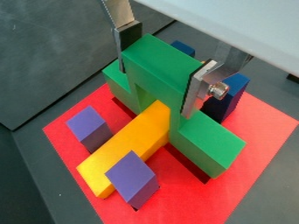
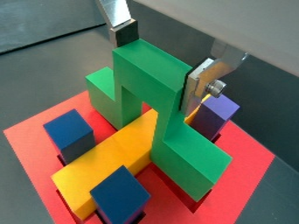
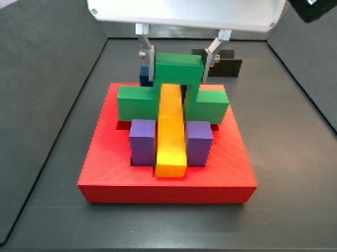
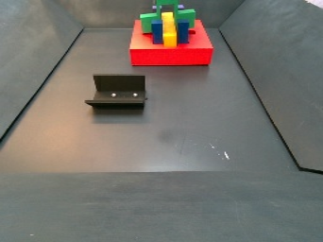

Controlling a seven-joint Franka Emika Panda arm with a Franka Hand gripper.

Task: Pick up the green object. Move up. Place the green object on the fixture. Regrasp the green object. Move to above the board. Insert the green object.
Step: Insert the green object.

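Note:
The green object [image 1: 158, 66] [image 2: 146, 74] [image 3: 180, 71] is held upright just above the red board [image 1: 263, 118] [image 3: 118, 167] and straddles the middle of the long yellow bar [image 1: 128, 144] [image 3: 170, 128]. Its feet hover just over the board on either side of the bar. My gripper [image 1: 163, 70] [image 2: 162, 63] [image 3: 178, 57] is above the board, and its two fingers are shut on the sides of the green object's top bridge. The fixture [image 4: 117, 92] stands empty on the floor, well away from the board [image 4: 171, 55].
Two purple posts [image 3: 142, 138] [image 3: 198, 138] flank the near half of the yellow bar. Dark blue posts [image 1: 233, 87] [image 3: 142, 74] stand behind the green object, close to the fingers. Dark walls enclose the floor [image 4: 164, 142].

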